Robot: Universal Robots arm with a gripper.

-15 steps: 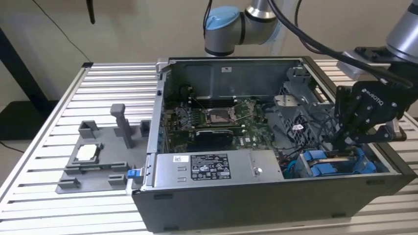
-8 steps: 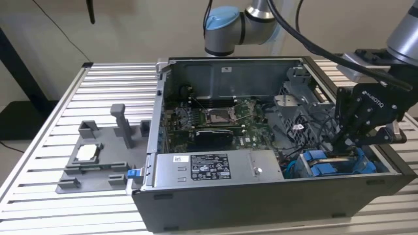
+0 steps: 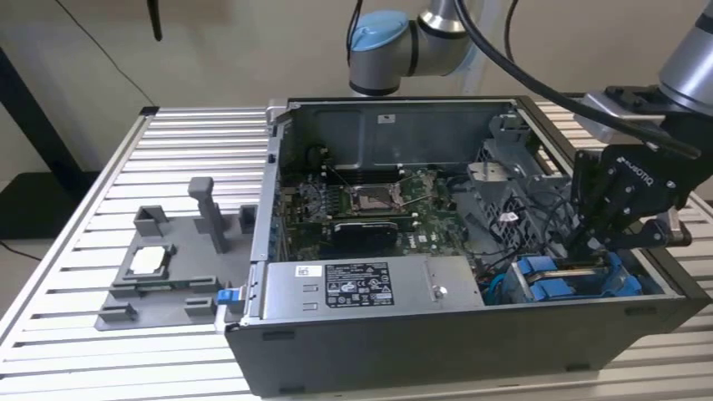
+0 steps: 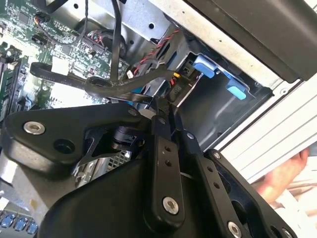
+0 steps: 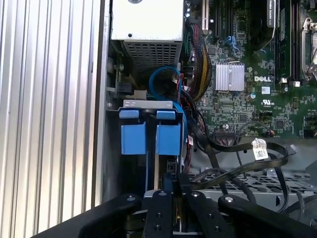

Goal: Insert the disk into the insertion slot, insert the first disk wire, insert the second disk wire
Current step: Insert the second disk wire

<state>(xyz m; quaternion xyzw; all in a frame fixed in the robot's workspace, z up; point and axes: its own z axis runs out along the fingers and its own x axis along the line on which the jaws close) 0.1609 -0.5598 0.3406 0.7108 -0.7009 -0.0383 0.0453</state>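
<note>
The disk [image 3: 546, 288], a flat drive in a bright blue plastic carrier, is judged seated in the insertion slot [image 5: 147, 104], a narrow grey metal bay.
In the exterior view a grey plastic fixture [image 3: 167, 288] stands aside at nine o'clock. At four o'clock the black gripper [image 3: 582, 253] is held upright over the bay, judged for reaching its wires. The second wrist view adds the tips: jaws closed at a black wire connector [image 4: 177, 90], most likely with something gripped between them.

This looked like a robotics lab. A robot arm [image 3: 390, 63] hung over a slatted aluminium bench [image 3: 67, 276] carrying an opened computer case [image 3: 446, 351].
</note>
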